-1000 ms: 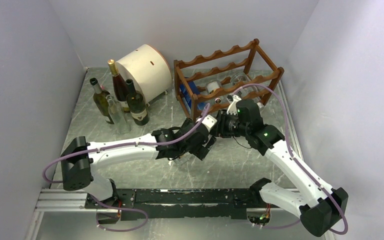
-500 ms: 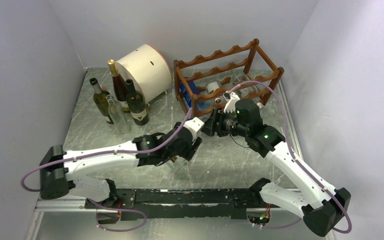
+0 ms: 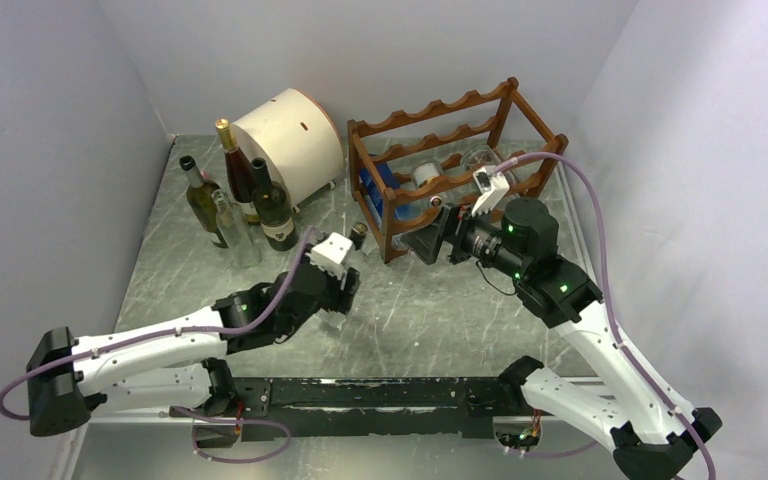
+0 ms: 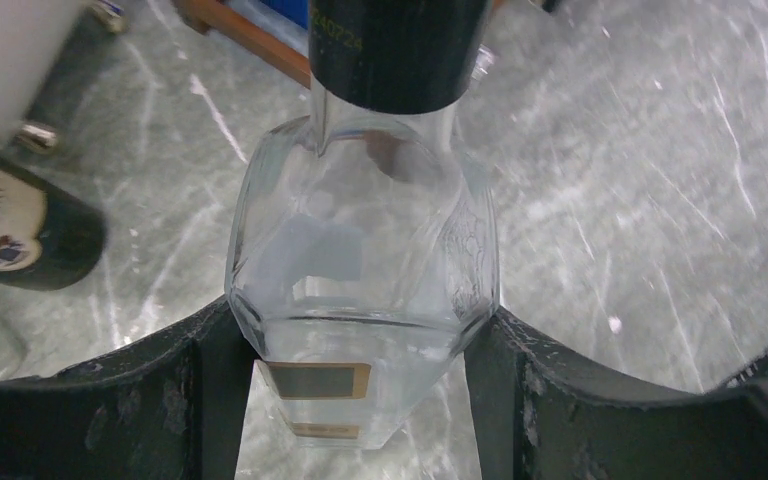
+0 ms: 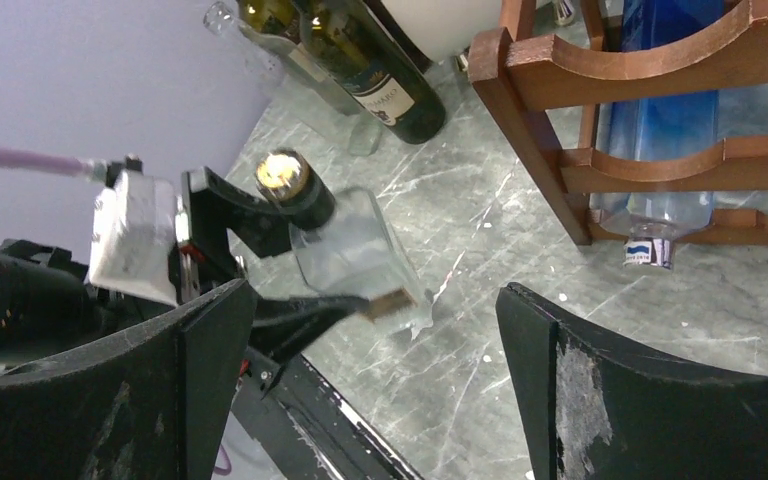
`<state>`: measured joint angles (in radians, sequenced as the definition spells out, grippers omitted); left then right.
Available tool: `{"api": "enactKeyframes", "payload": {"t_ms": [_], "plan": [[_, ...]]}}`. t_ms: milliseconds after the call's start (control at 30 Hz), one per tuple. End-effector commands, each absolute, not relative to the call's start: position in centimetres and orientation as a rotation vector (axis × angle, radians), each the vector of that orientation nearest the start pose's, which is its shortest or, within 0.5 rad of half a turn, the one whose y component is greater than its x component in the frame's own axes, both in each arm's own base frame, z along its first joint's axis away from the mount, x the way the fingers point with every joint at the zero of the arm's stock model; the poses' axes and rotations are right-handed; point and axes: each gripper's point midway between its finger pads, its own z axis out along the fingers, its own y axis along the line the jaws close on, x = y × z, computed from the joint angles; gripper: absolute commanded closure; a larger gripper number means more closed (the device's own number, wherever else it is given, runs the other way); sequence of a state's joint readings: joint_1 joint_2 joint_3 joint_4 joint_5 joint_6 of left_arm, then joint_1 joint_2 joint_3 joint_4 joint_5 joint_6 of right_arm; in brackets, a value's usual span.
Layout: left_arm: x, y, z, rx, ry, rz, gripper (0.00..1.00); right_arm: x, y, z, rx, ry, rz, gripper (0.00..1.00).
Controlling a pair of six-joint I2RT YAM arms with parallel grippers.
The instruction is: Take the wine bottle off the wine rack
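Two black fingers (image 4: 215,400) of the left gripper (image 4: 360,395) pinch the bottle (image 4: 360,250) across its faceted lower body, one on each side, level with the gold label (image 4: 318,380). The dark cap (image 4: 395,50) points away from the wrist. The bottle is off the rack (image 3: 430,110) and sits in that grip over the table (image 3: 440,320), just in front of the rack's left end and tilted. Whether its base touches the marble I cannot tell. The right gripper (image 5: 370,300) has its jaws spread wide with nothing between them, facing the bottle from the rack side.

What is left, I judge, is to set the bottle down well. Smooth angled glass can twist in a two-point hold, so the left wrist should bring it upright slowly before lowering. The fingers should not loosen until the base is flat on the marble. Bare table lies between the standing bottles (image 3: 273,212) and the rack; aim for the middle of it, apart from both. The right arm should draw back clear of the rack's corner post (image 5: 532,135) and the blue bottle (image 5: 660,130) lying inside.
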<state>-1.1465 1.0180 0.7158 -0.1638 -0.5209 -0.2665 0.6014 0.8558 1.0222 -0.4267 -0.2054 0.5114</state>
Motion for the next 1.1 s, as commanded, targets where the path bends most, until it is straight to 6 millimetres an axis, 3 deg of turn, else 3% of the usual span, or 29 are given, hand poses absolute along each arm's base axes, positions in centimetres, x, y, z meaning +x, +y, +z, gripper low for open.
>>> {"api": "enactKeyframes", "payload": {"t_ms": [0,167,433,667,967,1067], "plan": [[24.1,-24.0,26.7,0.228,1.622,-0.469,0.93,21.8,22.2,31.2,-0.291,1.898,0.966,0.04],[27.4,-21.1,28.8,0.091,1.499,-0.499,0.93,21.6,23.0,30.6,-0.322,1.893,1.011,0.04],[31.6,-16.4,28.7,-0.078,1.396,-0.317,0.93,21.5,22.3,30.0,-0.306,1.905,0.982,0.04],[33.3,-15.1,26.4,-0.057,1.364,-0.218,0.93,21.1,21.9,29.1,-0.303,1.928,0.96,0.04],[33.3,-15.1,23.2,-0.041,1.38,-0.265,0.93,21.1,21.5,28.4,-0.308,1.94,0.932,0.04],[33.4,-14.6,22.0,-0.083,1.429,-0.252,0.83,21.1,21.5,28.2,-0.314,1.945,0.926,0.04]]}}
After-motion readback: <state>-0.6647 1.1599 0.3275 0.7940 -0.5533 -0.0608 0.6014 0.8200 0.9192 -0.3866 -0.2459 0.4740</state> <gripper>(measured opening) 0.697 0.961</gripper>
